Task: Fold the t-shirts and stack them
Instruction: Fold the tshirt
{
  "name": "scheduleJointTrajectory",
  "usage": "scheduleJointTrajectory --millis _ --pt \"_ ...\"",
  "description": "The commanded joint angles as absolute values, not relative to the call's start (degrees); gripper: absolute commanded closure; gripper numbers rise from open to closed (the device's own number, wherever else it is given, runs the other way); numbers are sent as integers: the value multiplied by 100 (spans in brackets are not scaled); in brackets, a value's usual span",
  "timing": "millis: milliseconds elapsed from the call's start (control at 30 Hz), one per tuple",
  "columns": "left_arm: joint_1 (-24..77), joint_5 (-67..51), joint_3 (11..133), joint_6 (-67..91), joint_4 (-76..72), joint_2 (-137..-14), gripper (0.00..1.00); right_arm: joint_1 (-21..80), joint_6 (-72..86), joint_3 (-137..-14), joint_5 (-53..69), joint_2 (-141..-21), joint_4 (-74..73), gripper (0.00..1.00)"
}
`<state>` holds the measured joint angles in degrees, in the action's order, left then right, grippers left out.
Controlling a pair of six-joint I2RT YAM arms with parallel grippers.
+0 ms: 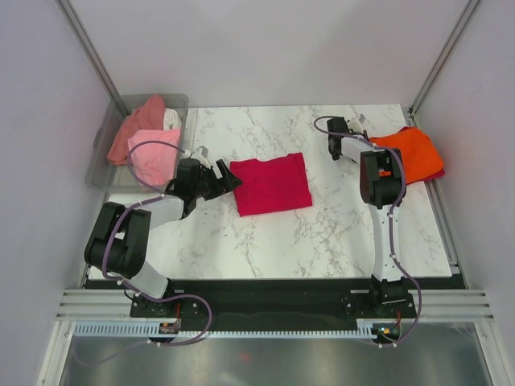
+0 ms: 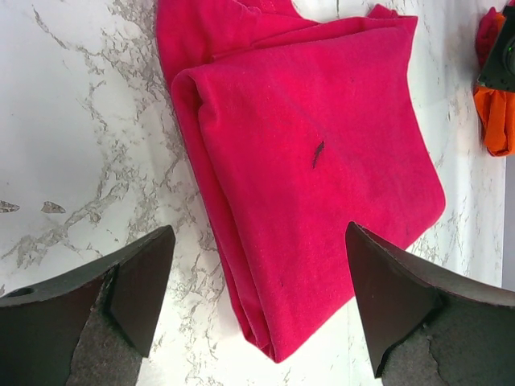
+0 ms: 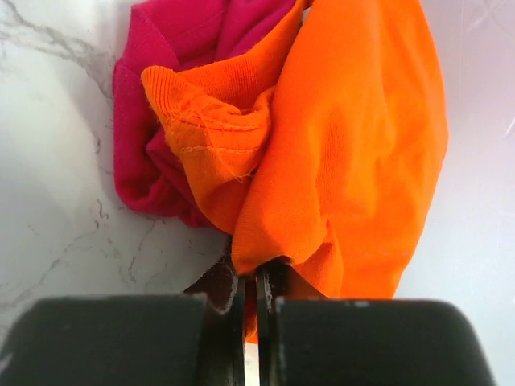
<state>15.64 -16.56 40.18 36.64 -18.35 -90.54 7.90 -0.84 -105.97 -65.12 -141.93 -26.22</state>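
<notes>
While binned, three tees [image 1: 153, 154]; two crimson tees [image 1: 271, 183], one orange tee [image 1: 414, 153].

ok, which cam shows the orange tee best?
Right wrist: the orange tee fills most of the frame, its edge pinched in the shut right gripper. Top external shows it small, partly behind the arm. Left wrist catches only a sliver.

White marble-patterned bench [image 1: 338, 233] carries a folded crimson t-shirt [image 1: 271, 184] lying flat near centre, a bunched orange t-shirt [image 1: 414, 153] over another crimson one at the far right edge, and a clear grey bin [image 1: 103, 157] at the far left corner.
</notes>
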Motion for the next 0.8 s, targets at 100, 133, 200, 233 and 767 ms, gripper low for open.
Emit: scheduleJointTrajectory --millis 100,133,200,233,767 --pt "1591 -1503 4078 3727 -1881 -8842 7 1440 850 -10459 -6179 -13686 -3312 100" --pt "1591 -1486 4078 3718 -1872 -8833 7 1642 940 -10459 -6144 -13615 -3566 100" --pt "1591 -1468 4087 3718 -1872 -8859 7 1801 1212 -10564 -5942 -13465 -3874 100" --pt "1591 -1476 4087 3709 -1863 -8868 7 1950 1291 -10625 -5628 -13439 -3963 100" --pt "1582 -1397 4175 3647 -1705 -8903 5 2268 1292 -10189 -2025 -11192 -3368 30"
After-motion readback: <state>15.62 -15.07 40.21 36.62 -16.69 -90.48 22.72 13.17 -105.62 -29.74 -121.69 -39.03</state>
